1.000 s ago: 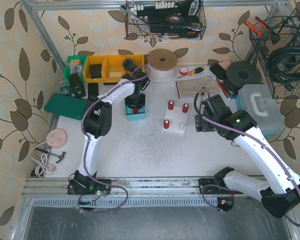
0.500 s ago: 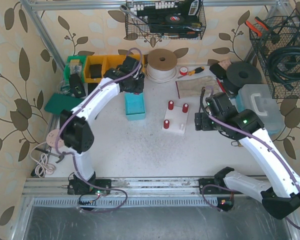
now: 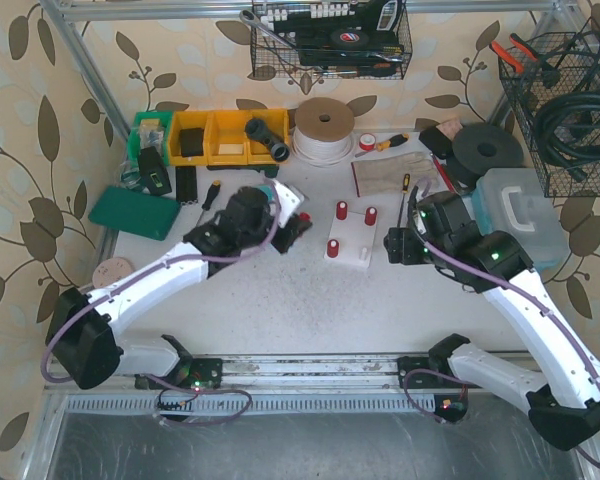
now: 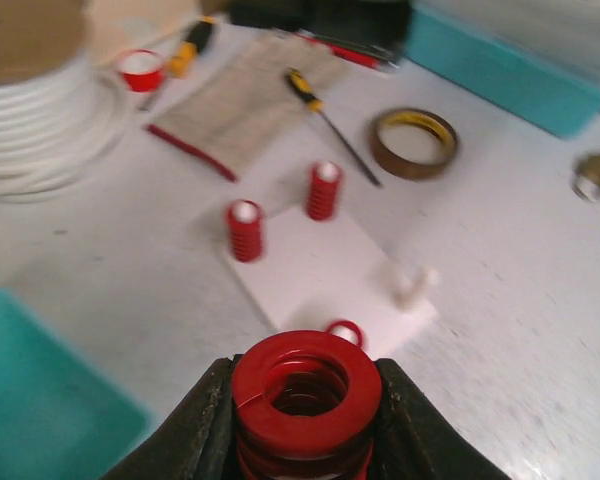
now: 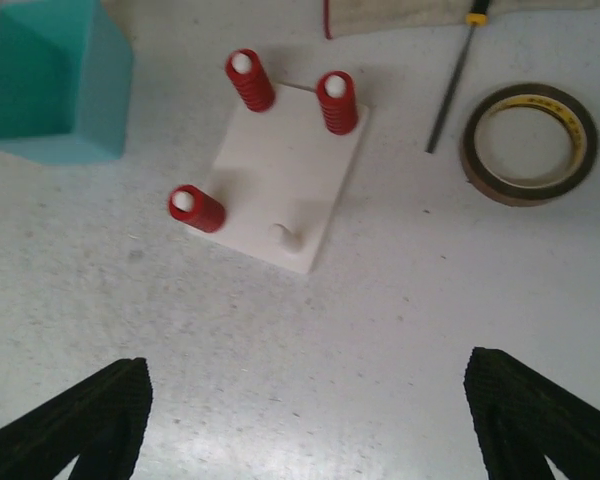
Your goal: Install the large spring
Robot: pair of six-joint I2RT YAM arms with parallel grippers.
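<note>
Both left fingers (image 4: 195,425) clamp large spring (image 4: 305,385), bore facing camera; right fingers (image 5: 90,420) apart.

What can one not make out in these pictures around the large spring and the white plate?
- Left wrist: the lower coils of the large spring, cut off by the bottom edge and covered by the left gripper that holds it.
- Left wrist: the nearest small spring on the white plate, mostly behind the large spring.
</note>
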